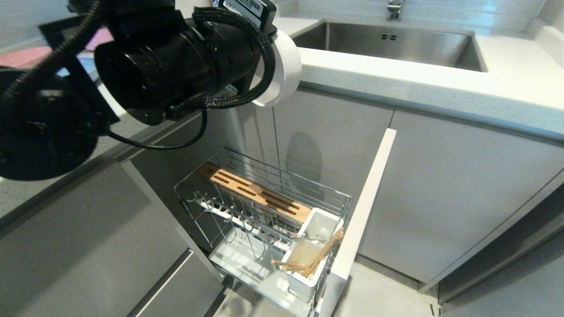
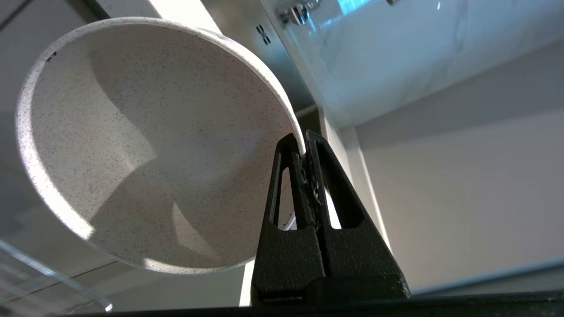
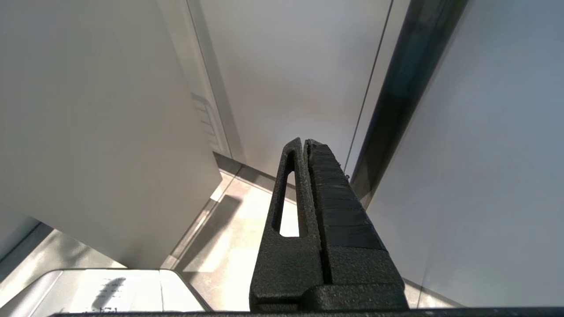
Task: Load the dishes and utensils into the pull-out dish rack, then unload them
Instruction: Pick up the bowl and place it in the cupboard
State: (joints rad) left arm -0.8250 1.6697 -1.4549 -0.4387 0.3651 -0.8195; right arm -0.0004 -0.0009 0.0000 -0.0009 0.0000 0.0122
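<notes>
Above counter (image 1: pixel 396 83) — left gripper (image 2: pixel 304 149) pinches bowl (image 2: pixel 145 145) rim.

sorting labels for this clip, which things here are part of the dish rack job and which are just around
Part of the job:
- bowl, pinched by its rim in the left claw
- pull-out dish rack
- chopsticks in the white utensil holder

Just around:
- sink
- countertop
- right claw, shut and idle
</notes>
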